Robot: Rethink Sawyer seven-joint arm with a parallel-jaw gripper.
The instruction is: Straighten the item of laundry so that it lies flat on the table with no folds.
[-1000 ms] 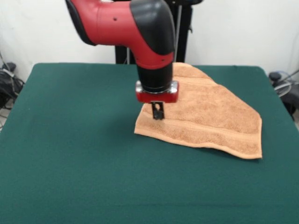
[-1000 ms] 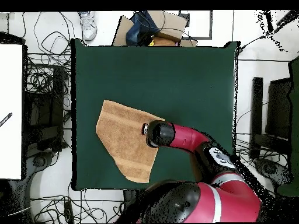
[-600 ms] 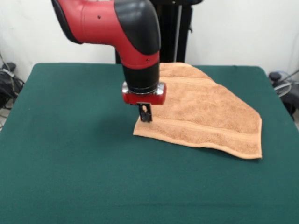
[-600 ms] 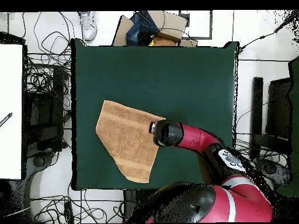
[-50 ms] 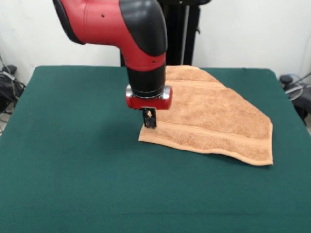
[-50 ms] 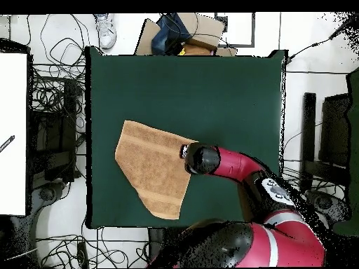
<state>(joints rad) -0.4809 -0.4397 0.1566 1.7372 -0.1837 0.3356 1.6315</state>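
Observation:
The item of laundry, a light orange-tan terry towel with woven bands, lies on the right half of the dark green table. It has an uneven, slanted outline, and its far corner reaches the table's back edge. My gripper points straight down onto the towel's left edge, just behind its near-left corner. The fingers stand close together with a speck of orange cloth between them. In the overhead view the towel lies left of centre, and the gripper sits at its right edge, mostly hidden under the arm's black wrist.
The green table is bare cloth left of the towel in the front view. Cables, boxes and a shoe lie on the floor around the table. A white surface stands beside it.
Over the last second the arm slid with the gripper from farther in on the towel toward its edge. Since half a second ago it has barely moved. The towel's outline is almost unchanged.

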